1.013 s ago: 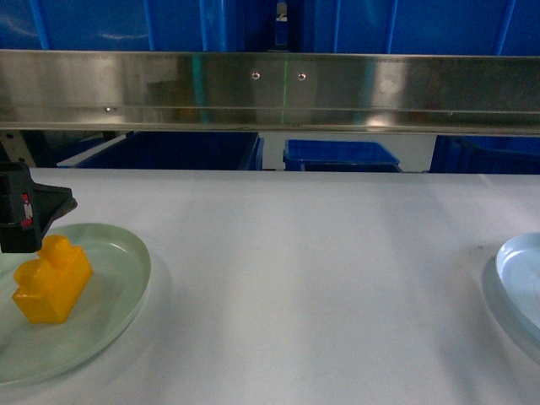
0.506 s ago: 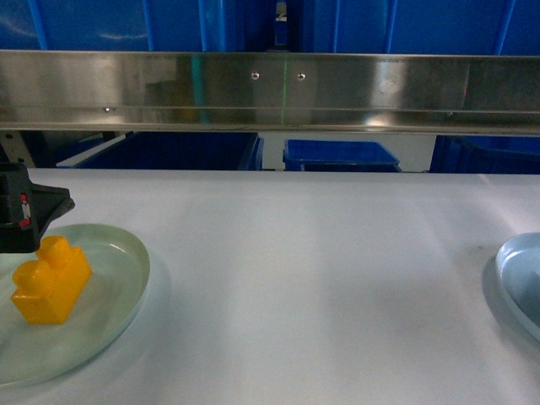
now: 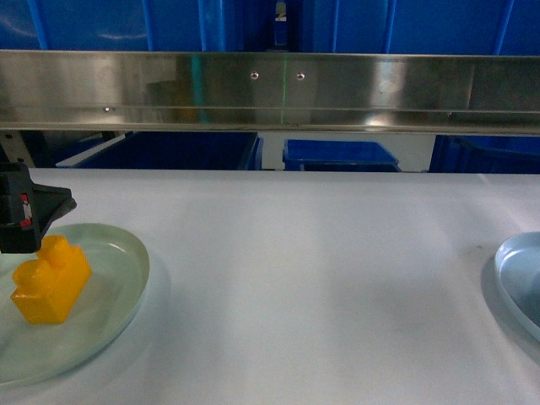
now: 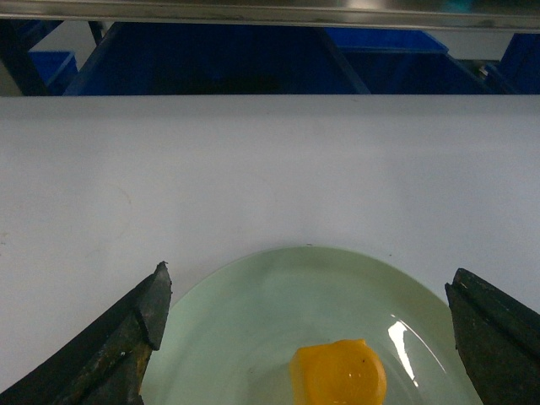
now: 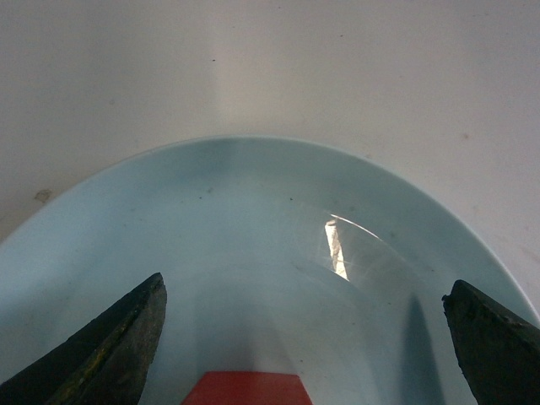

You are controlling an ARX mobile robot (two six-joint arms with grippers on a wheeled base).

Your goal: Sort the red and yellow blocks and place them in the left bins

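We see a white bench (image 3: 312, 278) beneath a steel rail (image 3: 270, 89), blue bins (image 3: 337, 153) behind. Our left gripper (image 4: 308, 337) spreads wide over the yellow block (image 4: 337, 384) on its green plate (image 4: 245, 329). Our right gripper (image 5: 304, 337) gapes above the red block (image 5: 245, 390) on a blue plate (image 5: 253, 219).

My right wrist view cuts the red block (image 5: 245, 389) at its near edge; shape indeterminable. My head view crops the pale blue plate (image 3: 516, 278) at right, and my left claw (image 3: 21, 221) at left.

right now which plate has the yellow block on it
The pale green plate on the left holds the yellow block, under the open left gripper. The pale blue plate on the right holds a red block instead.
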